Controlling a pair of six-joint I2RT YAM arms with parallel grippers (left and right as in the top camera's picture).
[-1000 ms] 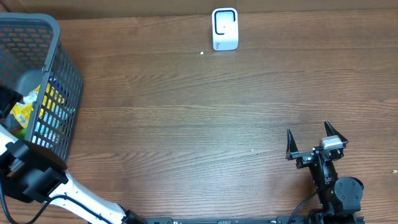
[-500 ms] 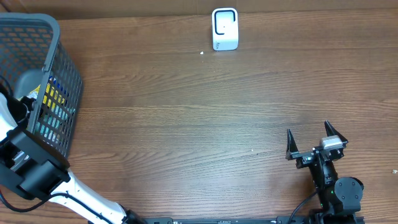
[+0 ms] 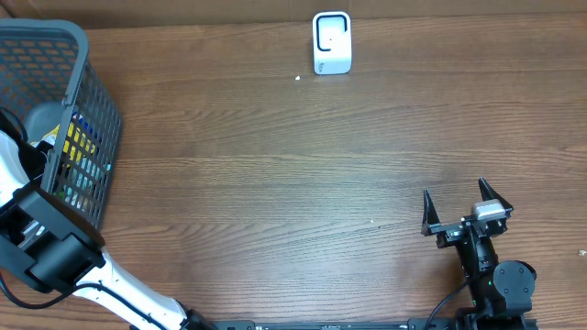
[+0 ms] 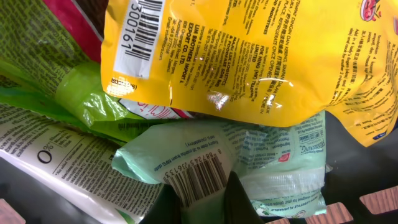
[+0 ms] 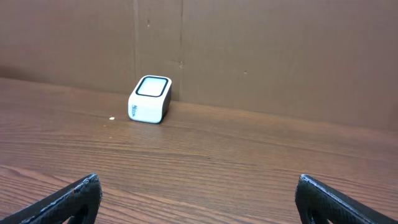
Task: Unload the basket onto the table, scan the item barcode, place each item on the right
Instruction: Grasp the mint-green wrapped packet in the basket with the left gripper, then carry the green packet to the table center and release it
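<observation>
Two dark fingers of our left gripper are pinched together on the lower edge of a pale green packet, its barcode sitting right between them and facing the wrist camera. Just above the gripper a big yellow packet overlaps the green one and covers its upper part, showing a white barcode label of its own. Up and to the left of the gripper lie bright green wrappers, and directly left of it a white packet marked with a large 0%. We see all this inside the grey mesh basket, whose wall stands between this gripper and the open table. Our right gripper rests with its jaws spread wide, holding nothing, and the white scanner stands well ahead of it, slightly to its left, by the brown back wall
</observation>
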